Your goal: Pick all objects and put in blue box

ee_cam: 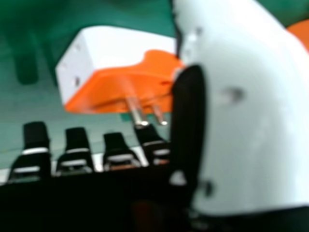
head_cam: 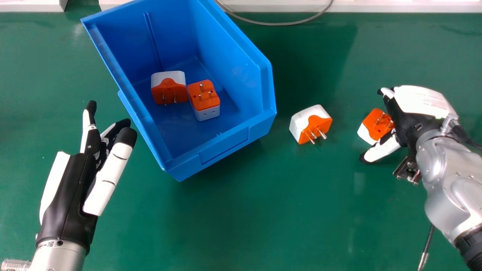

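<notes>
In the head view, a first adapter (head_cam: 169, 88) and a second adapter (head_cam: 203, 99) sit inside the blue box (head_cam: 226, 146), near the left hand (head_cam: 71, 192), its fingers relaxed and apart, while a third adapter (head_cam: 308, 122) rests on the green table (head_cam: 263, 222) and a fourth adapter (head_cam: 377, 124) sits at the right hand (head_cam: 425, 101), between thumb and fingers. In the right hand view, the fingers stand apart from the thumb, which partly hides the fourth adapter; whether they touch it cannot be told.

Bright light fills the head view, with a soft shadow on the green tabletop (head_cam: 241, 226) beside the blue box (head_cam: 228, 56). Pale glare touches the tabletop and right silver forearm (head_cam: 433, 158).
</notes>
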You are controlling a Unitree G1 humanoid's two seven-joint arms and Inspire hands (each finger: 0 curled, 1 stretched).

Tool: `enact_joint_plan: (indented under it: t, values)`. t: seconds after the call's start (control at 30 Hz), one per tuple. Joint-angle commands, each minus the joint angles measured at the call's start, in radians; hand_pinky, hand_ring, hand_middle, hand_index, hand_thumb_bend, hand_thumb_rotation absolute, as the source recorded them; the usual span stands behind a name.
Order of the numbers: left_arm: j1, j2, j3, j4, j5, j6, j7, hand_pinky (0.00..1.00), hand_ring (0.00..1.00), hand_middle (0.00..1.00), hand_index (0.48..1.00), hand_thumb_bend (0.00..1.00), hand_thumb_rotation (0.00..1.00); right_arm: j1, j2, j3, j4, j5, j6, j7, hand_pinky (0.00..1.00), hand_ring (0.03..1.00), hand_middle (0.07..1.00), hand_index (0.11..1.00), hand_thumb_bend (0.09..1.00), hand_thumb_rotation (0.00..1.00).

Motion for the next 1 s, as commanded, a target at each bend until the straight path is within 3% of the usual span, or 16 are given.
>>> enact_joint_plan:
  t: [0.0, 0.17, 0.37, 0.5, 0.67, 0.73, 0.77, 0.83, 0.97]
  values:
    - [0.008, 0.009, 0.012, -0.025, -0.010, -0.014, -0.004, 0.83, 0.89, 0.91, 0.896, 0.70, 0.93, -0.030, -0.025, -0.011, -0.004, 0.012, -0.005, -0.007, 0.82, 0.911, 0.945, 0.910, 0.553, 0.24]
    - [0.010, 0.016, 0.019, -0.018, -0.015, -0.021, -0.011, 0.83, 0.89, 0.91, 0.895, 0.70, 0.93, -0.032, -0.025, -0.007, 0.001, 0.024, 0.006, 0.006, 0.82, 0.904, 0.937, 0.901, 0.546, 0.23]
    - [0.018, 0.016, 0.023, -0.034, -0.018, -0.017, -0.017, 0.83, 0.89, 0.91, 0.895, 0.70, 0.93, -0.044, -0.020, -0.003, 0.017, 0.041, 0.009, 0.012, 0.80, 0.890, 0.925, 0.888, 0.543, 0.23]
    - [0.016, 0.015, 0.030, -0.017, -0.025, -0.027, -0.024, 0.83, 0.89, 0.91, 0.895, 0.70, 0.93, -0.052, -0.014, 0.001, 0.028, 0.046, 0.016, 0.022, 0.79, 0.882, 0.919, 0.886, 0.543, 0.23]
    - [0.023, 0.013, 0.032, -0.037, -0.029, -0.015, -0.025, 0.83, 0.89, 0.91, 0.895, 0.70, 0.93, -0.070, 0.003, -0.001, 0.080, 0.064, 0.012, 0.003, 0.74, 0.830, 0.881, 0.853, 0.538, 0.21]
    - [0.027, 0.013, 0.032, -0.042, -0.033, -0.014, -0.026, 0.83, 0.89, 0.91, 0.895, 0.68, 0.93, -0.071, 0.005, 0.000, 0.084, 0.074, 0.011, -0.006, 0.54, 0.644, 0.765, 0.784, 0.523, 0.17]
    - [0.029, 0.014, 0.033, -0.045, -0.034, -0.014, -0.026, 0.83, 0.89, 0.91, 0.895, 0.68, 0.93, -0.078, 0.005, 0.008, 0.097, 0.071, 0.005, -0.014, 0.54, 0.644, 0.765, 0.784, 0.523, 0.17]
    - [0.032, 0.015, 0.034, -0.046, -0.036, -0.015, -0.027, 0.83, 0.89, 0.91, 0.895, 0.69, 0.93, -0.093, 0.005, 0.025, 0.129, 0.063, -0.008, -0.027, 0.35, 0.442, 0.536, 0.611, 0.515, 0.06]
    - [0.037, 0.016, 0.037, -0.048, -0.036, -0.019, -0.028, 0.84, 0.89, 0.91, 0.895, 0.69, 0.93, -0.137, -0.016, 0.113, 0.217, -0.014, -0.059, -0.072, 0.33, 0.421, 0.499, 0.558, 0.510, 0.02]
